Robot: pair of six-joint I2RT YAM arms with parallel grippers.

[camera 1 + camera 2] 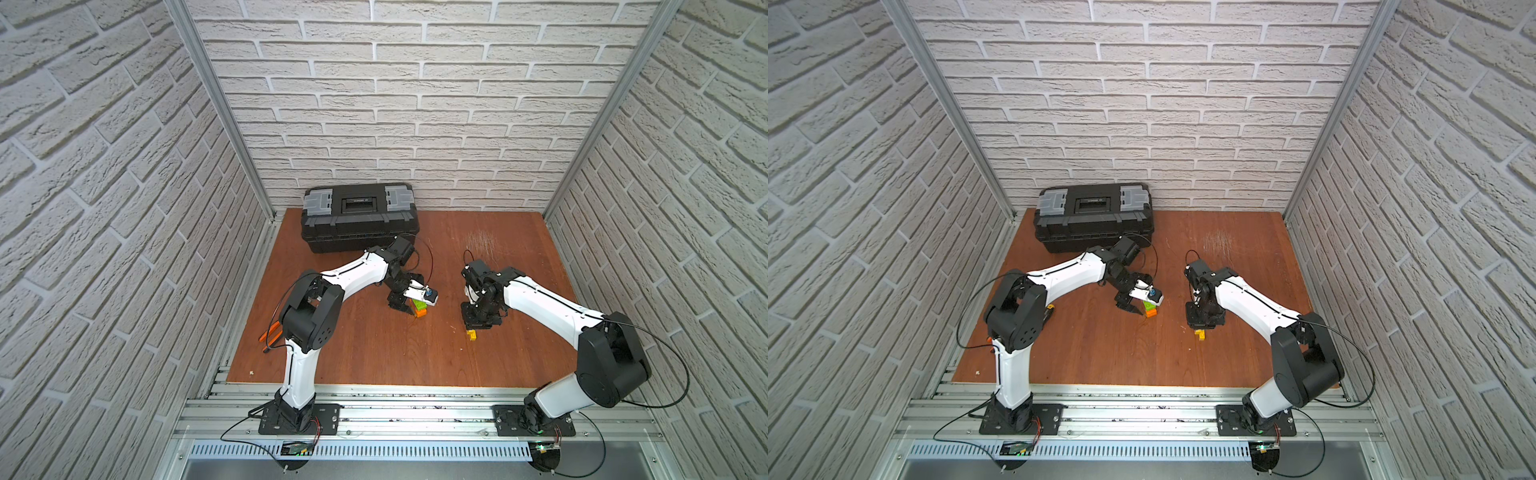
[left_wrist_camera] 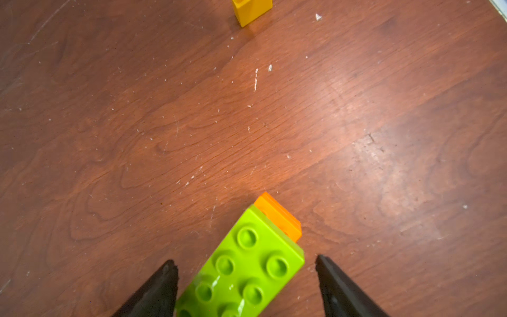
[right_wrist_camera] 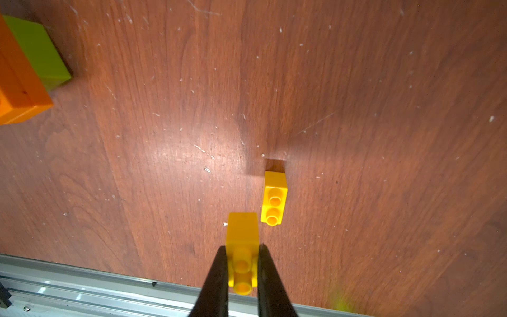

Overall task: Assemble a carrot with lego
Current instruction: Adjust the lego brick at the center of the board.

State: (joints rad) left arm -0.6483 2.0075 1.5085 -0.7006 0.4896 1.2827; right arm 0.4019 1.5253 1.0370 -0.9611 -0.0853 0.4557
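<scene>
The carrot [image 2: 247, 269] is a lime-green studded brick stacked on an orange one, lying on the wooden table and seen in both top views [image 1: 420, 308] [image 1: 1149, 309]. My left gripper [image 2: 245, 260] is open and straddles the green brick. One finger [image 2: 164, 288] is close beside the brick and the other [image 2: 334, 288] stands clear of it. My right gripper [image 3: 242, 247] is shut on a small yellow lego brick [image 3: 242, 233], low over the table [image 1: 473, 326]. A second yellow brick [image 3: 274, 200] stands upright just beyond those fingertips.
A black toolbox [image 1: 359, 218] stands at the back left against the wall. An orange-handled tool [image 1: 270, 332] lies at the table's left edge behind the left arm. An aluminium rail [image 3: 82, 288] runs along the front edge, close to the right gripper.
</scene>
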